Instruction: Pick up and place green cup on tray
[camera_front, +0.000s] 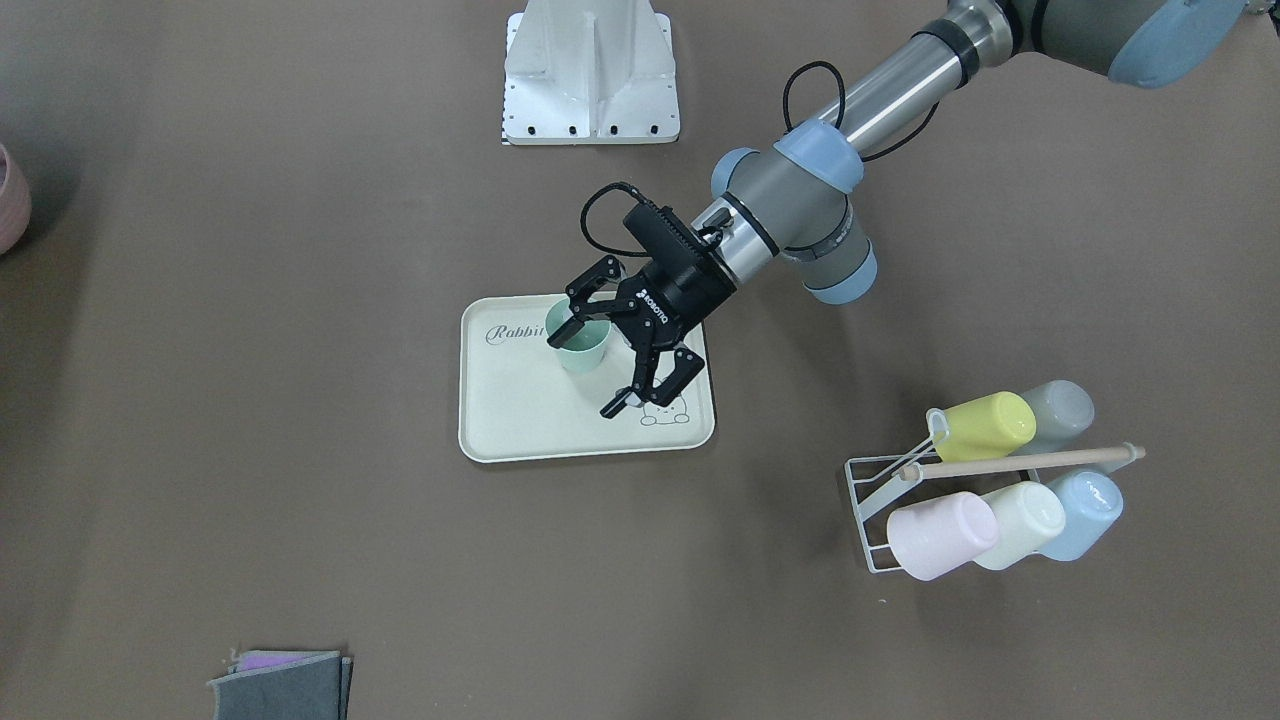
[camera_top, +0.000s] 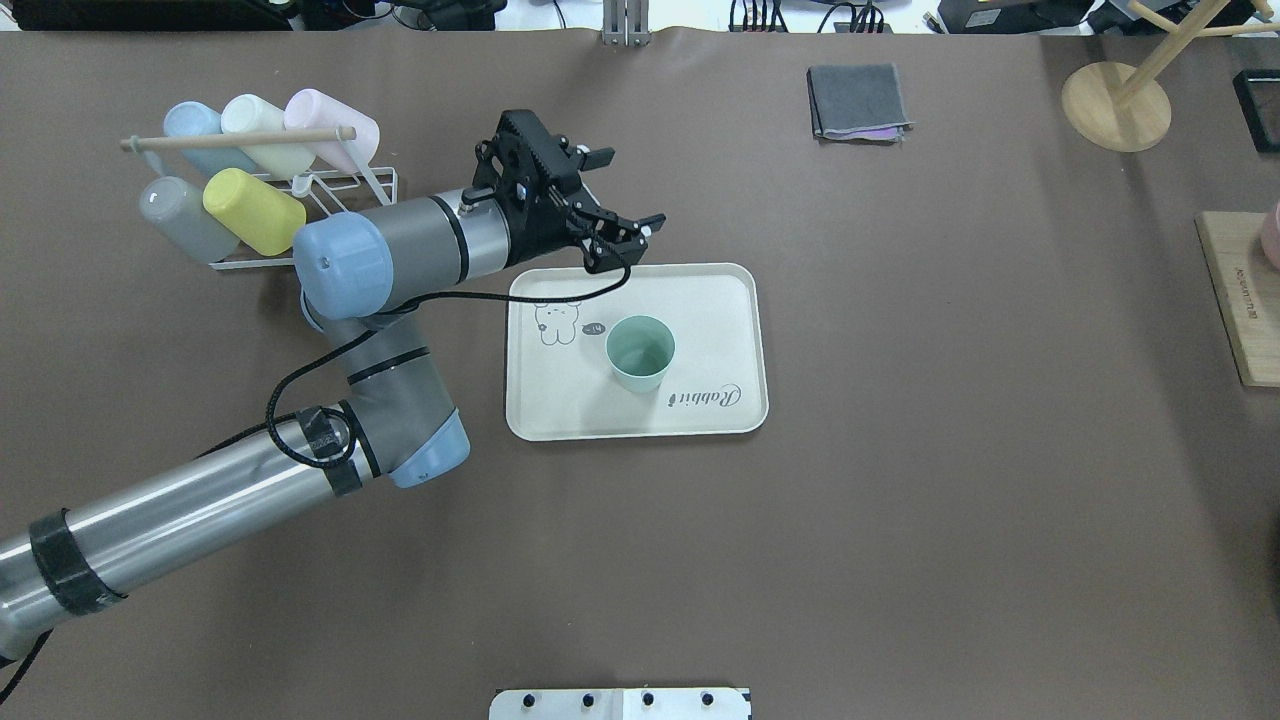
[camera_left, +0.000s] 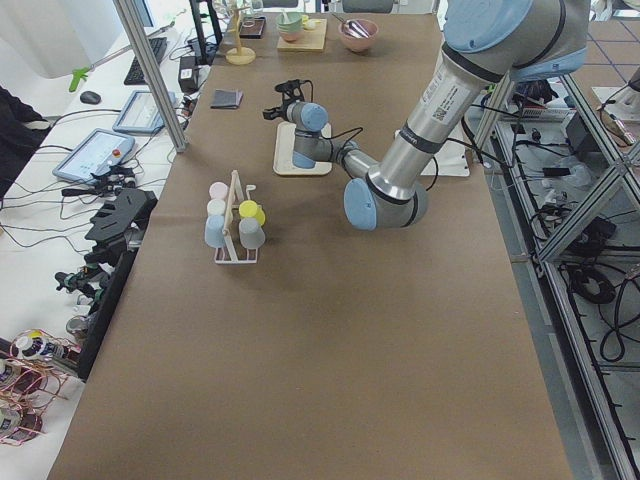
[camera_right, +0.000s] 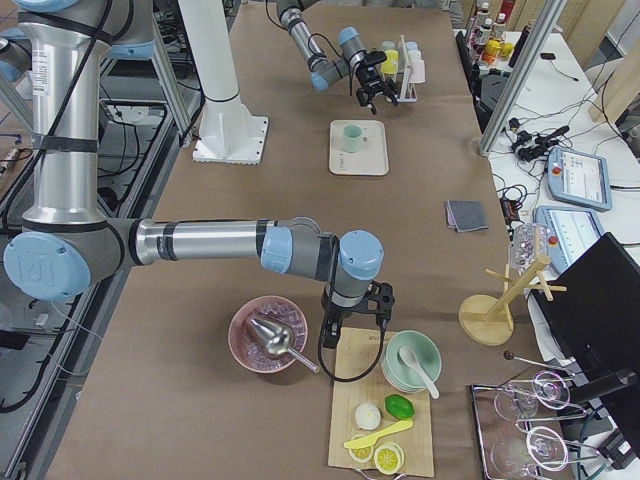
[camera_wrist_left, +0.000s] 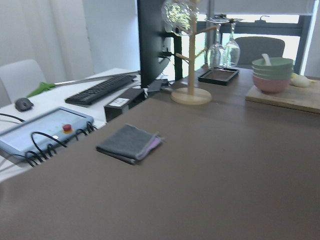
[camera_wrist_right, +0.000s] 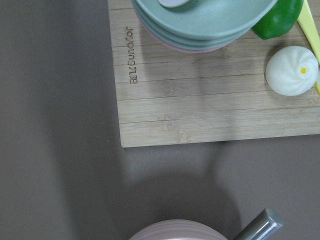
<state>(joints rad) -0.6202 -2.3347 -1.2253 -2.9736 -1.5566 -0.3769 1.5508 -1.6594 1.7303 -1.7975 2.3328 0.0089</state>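
The green cup (camera_top: 640, 352) stands upright on the cream "Rabbit" tray (camera_top: 710, 300), apart from the gripper. My left gripper (camera_top: 633, 185) is open and empty, raised above the tray's far edge. In the front-facing view the gripper (camera_front: 583, 373) overlaps the cup (camera_front: 585, 352) on the tray (camera_front: 520, 410). From the right side the cup (camera_right: 352, 137) sits free below the gripper (camera_right: 372, 88). My right gripper (camera_right: 355, 312) hangs over a wooden board at the table's other end; it is open.
A wire rack of coloured cups (camera_top: 250, 190) lies just behind the left arm's wrist. A folded grey cloth (camera_top: 858, 100) and a wooden stand (camera_top: 1115, 105) sit at the far side. The wooden board (camera_wrist_right: 210, 100) holds stacked bowls (camera_wrist_right: 200, 25) next to a pink bowl (camera_right: 268, 335).
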